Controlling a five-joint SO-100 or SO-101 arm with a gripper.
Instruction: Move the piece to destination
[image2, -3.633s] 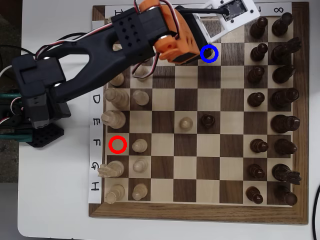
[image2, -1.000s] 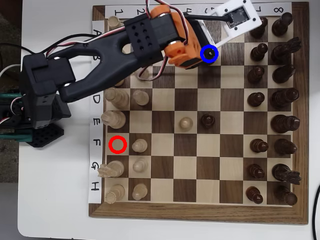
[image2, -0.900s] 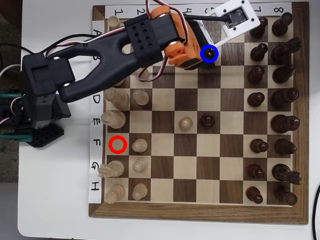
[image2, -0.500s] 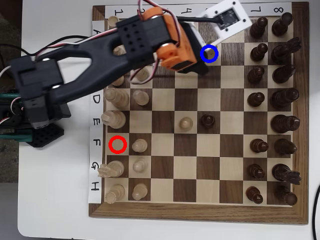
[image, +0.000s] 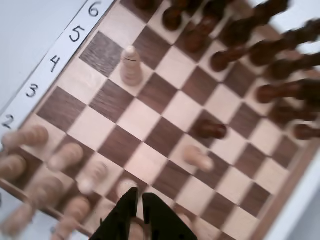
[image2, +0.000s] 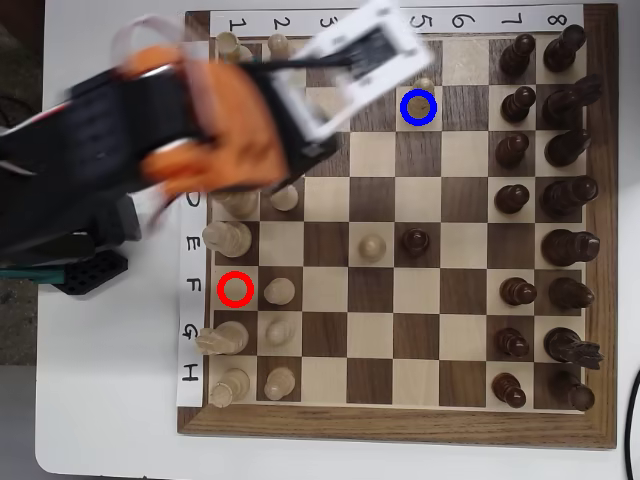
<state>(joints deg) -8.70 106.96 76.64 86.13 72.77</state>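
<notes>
The pincer (image: 138, 197) sits at the bottom centre of the wrist view, its 2 dark jaws nearly closed with only a thin gap and nothing between them. The piece (image: 131, 65) stands upright in the upper left there, on a light square by the label 5. In the overhead view it (image2: 424, 88) lies inside the blue ring (image2: 418, 107), near the top centre of the chessboard (image2: 400, 425), with the blurred arm (image2: 190, 140) at the upper left.

Overhead view fixed straight above the whole chessboard (image2: 330, 420), wrist view mounted on the arm, tilted obliquely across the chessboard (image: 150, 125) from close range, both sharing the board's centre squares
</notes>
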